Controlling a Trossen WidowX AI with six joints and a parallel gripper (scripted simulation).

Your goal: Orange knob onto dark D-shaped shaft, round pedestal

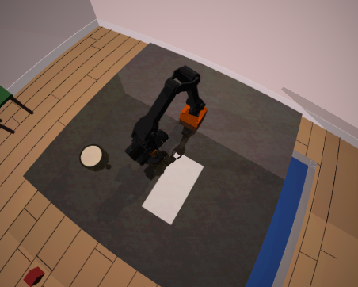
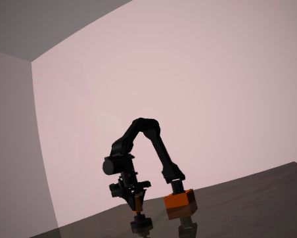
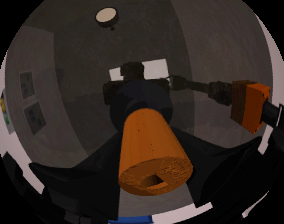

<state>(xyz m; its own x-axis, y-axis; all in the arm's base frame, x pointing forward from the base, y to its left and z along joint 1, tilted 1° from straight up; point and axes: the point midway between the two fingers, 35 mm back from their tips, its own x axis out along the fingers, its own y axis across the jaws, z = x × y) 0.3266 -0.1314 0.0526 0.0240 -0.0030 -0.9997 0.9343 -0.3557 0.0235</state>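
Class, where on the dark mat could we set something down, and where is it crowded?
Room shows between the round cream-topped object and the mat's left corner, and between the white rectangle and blue strip. Crowded: around the gripper and pedestal.

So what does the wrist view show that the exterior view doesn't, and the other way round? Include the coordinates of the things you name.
Only the wrist view: the white rectangle [image 3: 155, 67], the cream-topped disc [image 3: 106, 15] and the hole in the knob's end.

Only the exterior view: the arm's upper bend against the pink wall.

Both: the orange knob [image 2: 137, 204] [image 3: 150, 142] in the gripper [image 2: 137, 208] [image 3: 146, 133], and the arm's orange base [image 2: 178, 204] [image 3: 243, 105].
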